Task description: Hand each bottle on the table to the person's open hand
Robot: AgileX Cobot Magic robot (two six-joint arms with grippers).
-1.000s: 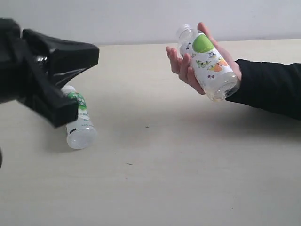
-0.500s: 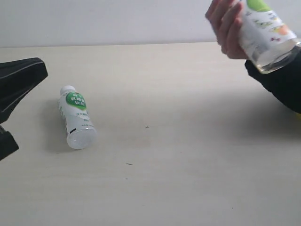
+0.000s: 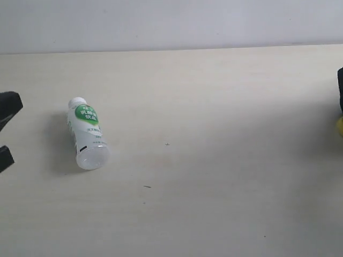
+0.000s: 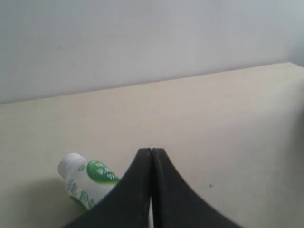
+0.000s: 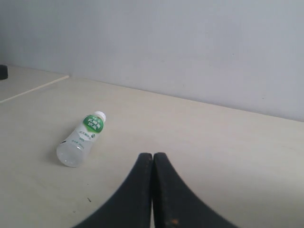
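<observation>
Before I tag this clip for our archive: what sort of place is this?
Probably a robot test bench: a bare beige tabletop, a blank pale wall behind it, one white-capped bottle lying on its side, and the black left gripper nearby.

bottles: one. a single bottle [image 3: 87, 134], white-capped, with a green-marked label.
caps: one, white.
labels: one.
counter: one [image 3: 225, 176], pale beige.
end effectors: two, the left end effector [image 4: 151, 151] and the right end effector [image 5: 152, 155], one in each wrist view.
fingers [image 4: 130, 194]: two per end effector, four in all, black.
dark specks [image 3: 167, 143] on the counter: two clear ones in the exterior view.
yellow patch [image 3: 340, 126] at that view's right edge: one, too cropped to identify.
</observation>
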